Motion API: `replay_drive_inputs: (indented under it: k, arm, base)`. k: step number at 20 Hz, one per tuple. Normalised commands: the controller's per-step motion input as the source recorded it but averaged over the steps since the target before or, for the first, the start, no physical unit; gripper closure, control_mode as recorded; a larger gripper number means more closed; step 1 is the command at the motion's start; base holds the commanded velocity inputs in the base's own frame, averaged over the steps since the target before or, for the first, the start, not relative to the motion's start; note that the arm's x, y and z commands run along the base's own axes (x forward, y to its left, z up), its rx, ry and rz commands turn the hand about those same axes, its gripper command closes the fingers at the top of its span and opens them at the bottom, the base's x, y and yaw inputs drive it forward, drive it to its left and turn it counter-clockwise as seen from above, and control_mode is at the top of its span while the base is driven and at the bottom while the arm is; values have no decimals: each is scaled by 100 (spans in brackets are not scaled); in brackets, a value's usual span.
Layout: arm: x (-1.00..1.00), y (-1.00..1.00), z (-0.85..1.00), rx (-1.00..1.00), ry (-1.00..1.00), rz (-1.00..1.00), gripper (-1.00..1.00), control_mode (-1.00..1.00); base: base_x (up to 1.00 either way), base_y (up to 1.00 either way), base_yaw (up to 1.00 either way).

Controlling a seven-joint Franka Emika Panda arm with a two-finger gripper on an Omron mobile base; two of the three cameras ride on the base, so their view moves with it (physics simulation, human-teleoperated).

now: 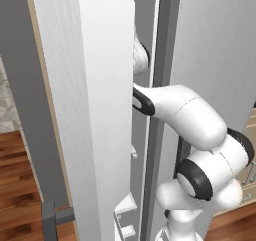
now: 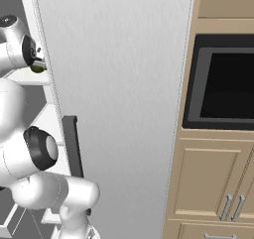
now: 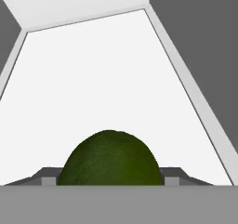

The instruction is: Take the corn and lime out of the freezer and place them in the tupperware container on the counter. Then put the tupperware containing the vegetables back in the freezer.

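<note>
White freezer shelf (image 3: 116, 79) behind, 2 fingers (image 3: 46, 177) pinching the dark green lime (image 3: 110, 159).

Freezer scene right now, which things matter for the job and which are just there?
Job: lime, between the fingers; freezer, door open; white shelf below the lime.
Just there: black wall oven; beige cabinet doors; wood floor.
</note>
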Motion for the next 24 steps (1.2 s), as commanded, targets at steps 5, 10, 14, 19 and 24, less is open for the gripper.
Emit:
replay_drive_inputs:
  k: [5,10,14,19,24]
  arm:
    - [-56,0,0,8,-5,3,100,-100]
    - [-53,-1,2,5,-5,1,100,-100]
    - [-49,-11,11,7,-4,0,100,-100]
    - [-36,-26,18,8,-1,0,100,-100]
    - [-55,-33,18,8,-3,0,100,-100]
  base:
    - [0,0,0]
    - [0,0,0]
    - [0,0,0]
    - [0,0,0]
    - [0,0,0]
